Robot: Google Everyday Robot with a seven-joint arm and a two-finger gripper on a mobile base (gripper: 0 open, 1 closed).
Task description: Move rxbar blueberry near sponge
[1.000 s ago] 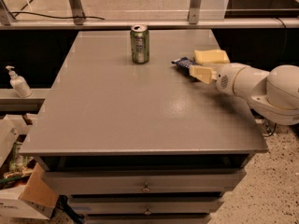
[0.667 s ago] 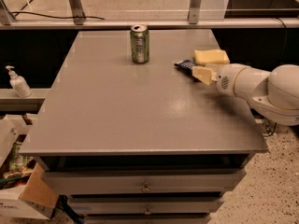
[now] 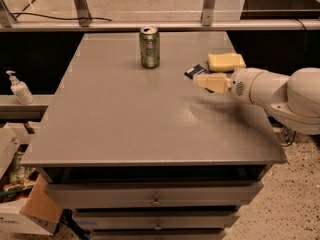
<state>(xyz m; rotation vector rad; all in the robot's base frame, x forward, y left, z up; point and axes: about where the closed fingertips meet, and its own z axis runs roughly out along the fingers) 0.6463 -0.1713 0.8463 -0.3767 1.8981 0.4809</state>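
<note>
Grey worktop (image 3: 125,119), flat, set over a drawer unit (image 3: 155,201).

Green drink can (image 3: 149,46): upright, far centre of the worktop, well apart from the other items.

Sponge (image 3: 226,61): pale yellow block, lying flat at the far right.

Rxbar blueberry (image 3: 195,71): dark navy wrapper, flat on the worktop just left of the sponge, its near part hidden under the hand.

Hand (image 3: 202,80): cream-coloured, reaching in from the right on a white arm (image 3: 280,91), low over the near edge of the bar, just near of the sponge. It grips nothing.

Pump bottle (image 3: 19,88): white, on a ledge left of the worktop.

Cardboard box (image 3: 27,216): on the floor, near left.
</note>
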